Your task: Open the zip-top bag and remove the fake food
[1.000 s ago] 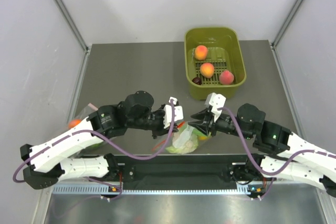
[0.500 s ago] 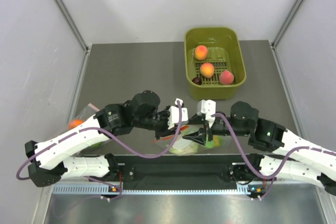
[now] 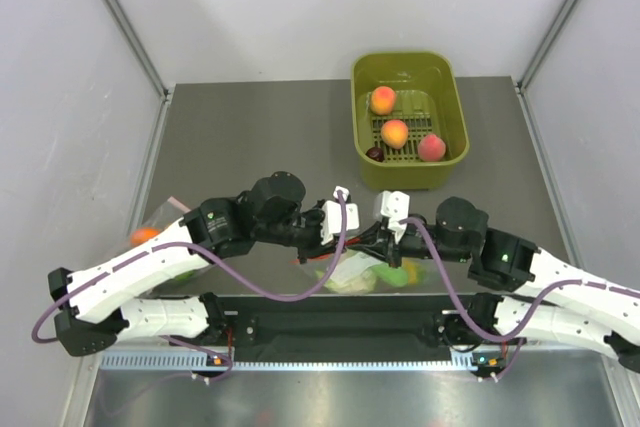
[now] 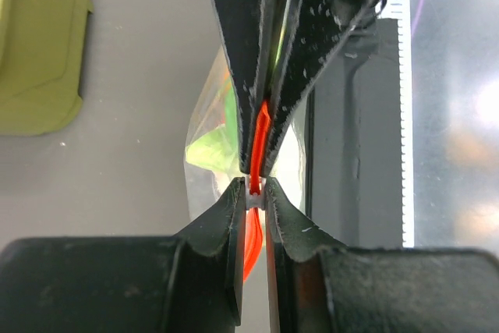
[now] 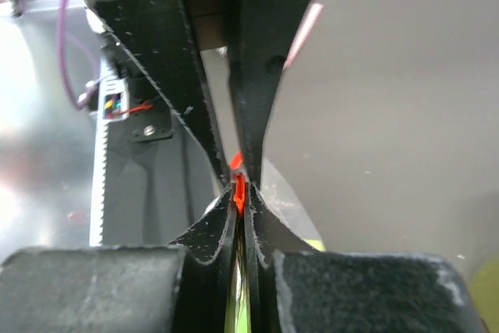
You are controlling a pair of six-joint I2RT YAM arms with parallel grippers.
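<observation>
Grey table (image 3: 250, 137): left, right jaws clamped on zip-top bag (image 3: 348, 269)

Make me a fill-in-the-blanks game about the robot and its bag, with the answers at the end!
The green bin holds ___ peaches. The left end effector and the right end effector are both ___ on the zip-top bag's orange-red strip. The fake food lies ___ the bag. Missing words: three, shut, inside.
</observation>
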